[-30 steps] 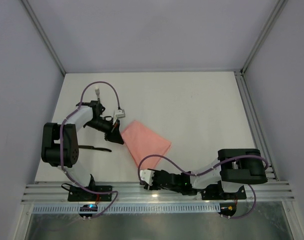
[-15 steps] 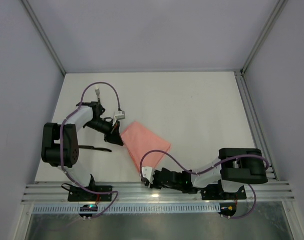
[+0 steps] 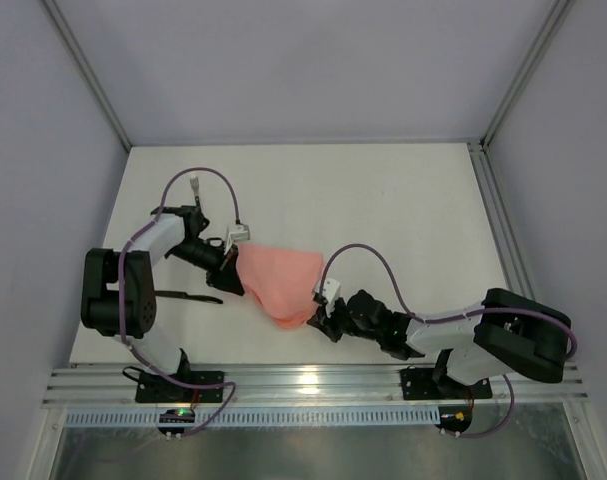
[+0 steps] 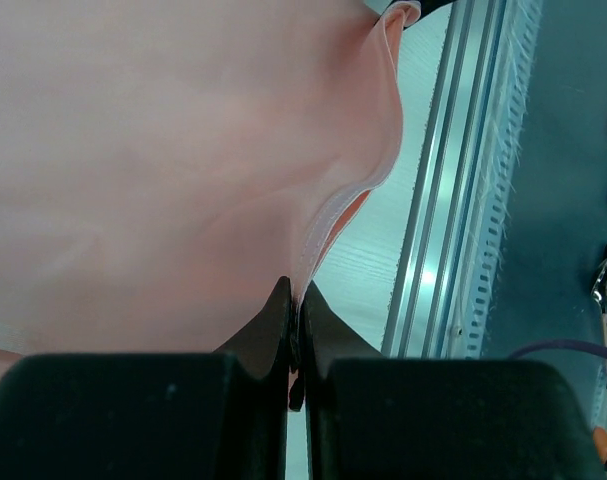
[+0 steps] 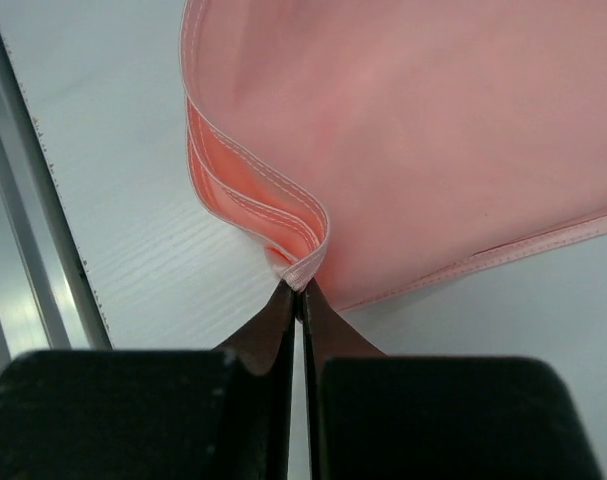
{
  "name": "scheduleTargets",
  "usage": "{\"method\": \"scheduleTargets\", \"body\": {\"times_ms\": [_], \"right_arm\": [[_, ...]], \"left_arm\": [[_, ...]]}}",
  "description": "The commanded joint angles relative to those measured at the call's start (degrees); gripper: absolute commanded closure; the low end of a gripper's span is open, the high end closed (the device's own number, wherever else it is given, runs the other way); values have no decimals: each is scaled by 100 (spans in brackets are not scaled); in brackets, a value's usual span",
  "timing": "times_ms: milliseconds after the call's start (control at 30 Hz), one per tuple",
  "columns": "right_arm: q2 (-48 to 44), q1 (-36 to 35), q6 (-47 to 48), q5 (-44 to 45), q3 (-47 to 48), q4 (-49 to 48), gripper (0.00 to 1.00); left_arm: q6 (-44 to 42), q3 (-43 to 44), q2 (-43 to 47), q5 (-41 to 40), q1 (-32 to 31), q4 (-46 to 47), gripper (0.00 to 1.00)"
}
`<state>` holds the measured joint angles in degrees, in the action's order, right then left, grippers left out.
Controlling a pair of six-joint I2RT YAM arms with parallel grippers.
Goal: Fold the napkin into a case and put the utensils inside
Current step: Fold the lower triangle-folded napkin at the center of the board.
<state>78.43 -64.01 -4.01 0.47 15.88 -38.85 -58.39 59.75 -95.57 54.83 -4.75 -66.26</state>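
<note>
Both hands are pressed together on cloth. Your left hand [image 4: 295,296] pinches the napkin [image 3: 279,283] at its left edge, tips meeting on a thin hem w/ no gap. Your right hand [image 5: 299,290] pinches the near-right corner, and its wrist view shows more than one hemmed layer stacked in that bite.

The napkin hangs btwn the two hands, bunched and sagging in the middle, over the front-left part of the counter [image 3: 403,200]. It's no case yet.

I read this as mid-fold, w/ the right corner being carried across. To do it well:

- Move both hands together and keep the cloth btwn them just taut. Slack means wrinkles get trapped in the fold. Too much pull may tug the hem out of the left pinch, which is shallow.
- Watch the right bite esp. The stacked layers could shear apart if you twist the wrist, so keep that hand level.
- Bring the corner down onto the cloth, not past it, and line up hem w/ hem before lowering.
- Don't let go of either side until the cloth lies on the counter. Press the crease, then release.
- A black utensil [image 3: 188,296] lies near the napkin's left side, by the left arm. Keep the cloth from sweeping over it; you'll need it reachable later.
</note>
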Motion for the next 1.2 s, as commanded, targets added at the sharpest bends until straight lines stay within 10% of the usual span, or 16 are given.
{"method": "scheduleTargets", "body": {"times_ms": [0,867,1167], "right_arm": [[-118,257,-486,-1249,-41,-167,96],[-425,1145,-2200,-3369,-76,-370,96],[-400,1250,-2771,-3351,64,-78,96]], "left_arm": [[292,11,249,46,36,8,100],[21,-270,742,-587,45,-510,96],[-76,-402,900,-605,36,-477,59]]}}
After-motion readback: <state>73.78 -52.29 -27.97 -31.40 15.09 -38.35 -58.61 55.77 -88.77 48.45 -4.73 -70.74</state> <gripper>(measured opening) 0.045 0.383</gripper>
